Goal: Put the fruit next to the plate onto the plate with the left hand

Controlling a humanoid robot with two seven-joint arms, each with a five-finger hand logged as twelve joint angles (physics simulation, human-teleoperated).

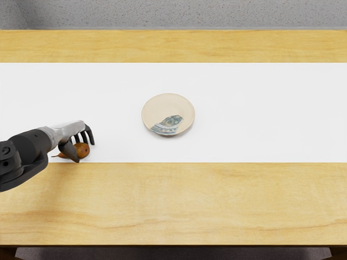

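A small orange-brown fruit (81, 150) lies at the front edge of the white runner, far left of the plate. My left hand (79, 140) reaches in from the left edge and sits right over the fruit. Its dark fingers (88, 134) curl down around the fruit's top and back, and the thumb is on the near side. Whether the fruit is lifted off the table I cannot tell. The cream plate (162, 105) with a blue pattern rests at the middle of the runner, well to the right of the hand, with nothing on it.
A white runner (260, 114) crosses the wooden table (190, 200) from side to side. The table's back edge meets a grey wall strip at the top of the view.
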